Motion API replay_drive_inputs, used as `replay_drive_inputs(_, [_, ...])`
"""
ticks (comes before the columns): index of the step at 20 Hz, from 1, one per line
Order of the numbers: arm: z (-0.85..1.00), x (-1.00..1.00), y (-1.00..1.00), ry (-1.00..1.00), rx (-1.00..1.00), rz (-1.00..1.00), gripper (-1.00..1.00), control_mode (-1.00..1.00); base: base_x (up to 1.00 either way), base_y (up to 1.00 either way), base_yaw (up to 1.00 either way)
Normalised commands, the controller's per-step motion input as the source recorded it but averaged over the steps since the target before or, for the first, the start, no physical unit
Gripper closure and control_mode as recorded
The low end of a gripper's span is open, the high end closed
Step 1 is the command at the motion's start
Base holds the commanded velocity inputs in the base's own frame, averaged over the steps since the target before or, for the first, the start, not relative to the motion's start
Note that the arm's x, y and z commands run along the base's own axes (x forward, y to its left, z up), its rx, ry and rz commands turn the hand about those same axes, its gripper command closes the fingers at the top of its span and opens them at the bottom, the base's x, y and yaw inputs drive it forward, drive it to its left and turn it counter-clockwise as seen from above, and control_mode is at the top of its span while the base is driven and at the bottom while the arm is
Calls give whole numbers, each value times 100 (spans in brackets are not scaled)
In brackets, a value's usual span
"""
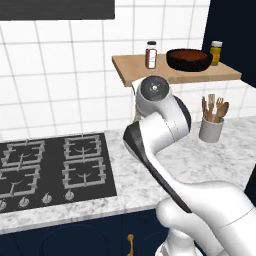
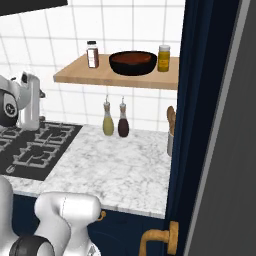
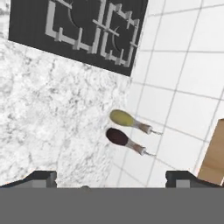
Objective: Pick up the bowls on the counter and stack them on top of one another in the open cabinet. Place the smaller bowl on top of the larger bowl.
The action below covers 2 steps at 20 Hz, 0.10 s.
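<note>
Two bowls sit nested on the open cabinet (image 2: 100,76), the smaller bowl (image 2: 133,58) inside the larger bowl (image 2: 133,65), while the hand view looks down past the wide-open, empty gripper (image 3: 111,178) at two bottles (image 3: 129,130) on the counter (image 3: 52,113), well below the shelf.

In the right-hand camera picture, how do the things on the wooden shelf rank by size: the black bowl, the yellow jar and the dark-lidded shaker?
1. Black bowl, clearly largest.
2. Yellow jar and shaker look alike in size; I would not rank them.
</note>
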Motion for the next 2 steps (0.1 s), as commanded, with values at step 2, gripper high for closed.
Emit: replay_drive_inputs(2, [0, 0, 0, 0, 0, 0, -100, -100, 0, 0, 0])
